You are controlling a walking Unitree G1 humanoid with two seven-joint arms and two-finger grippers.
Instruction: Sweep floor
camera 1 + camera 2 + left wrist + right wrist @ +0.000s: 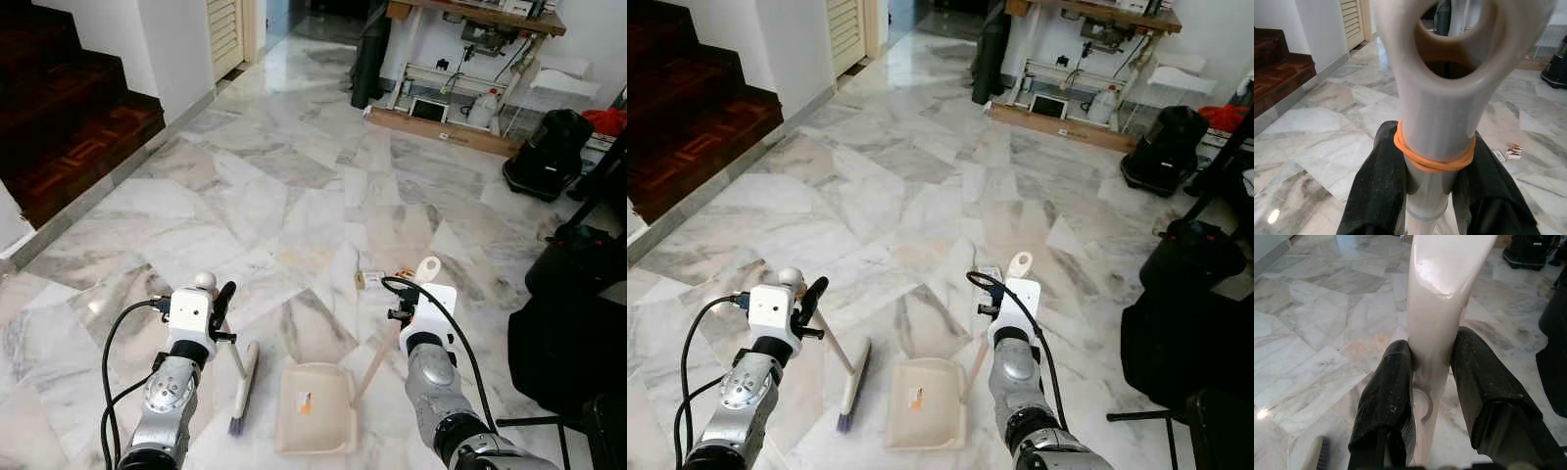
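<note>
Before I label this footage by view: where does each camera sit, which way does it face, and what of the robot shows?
Left eye, right eye: on the head, looking forward and down at the marble floor, showing both silver arms, the brush and the dustpan.
Left wrist: along the left gripper, shut on the brush handle.
Right wrist: along the right gripper, shut on the dustpan handle.
Shared: wrist and head views both show the stairs.

1. Both head views look forward and down from above at the marble floor (294, 176), sharing nearly the same scene.
2. Each wrist view looks very closely along its own fingers toward that floor.
</note>
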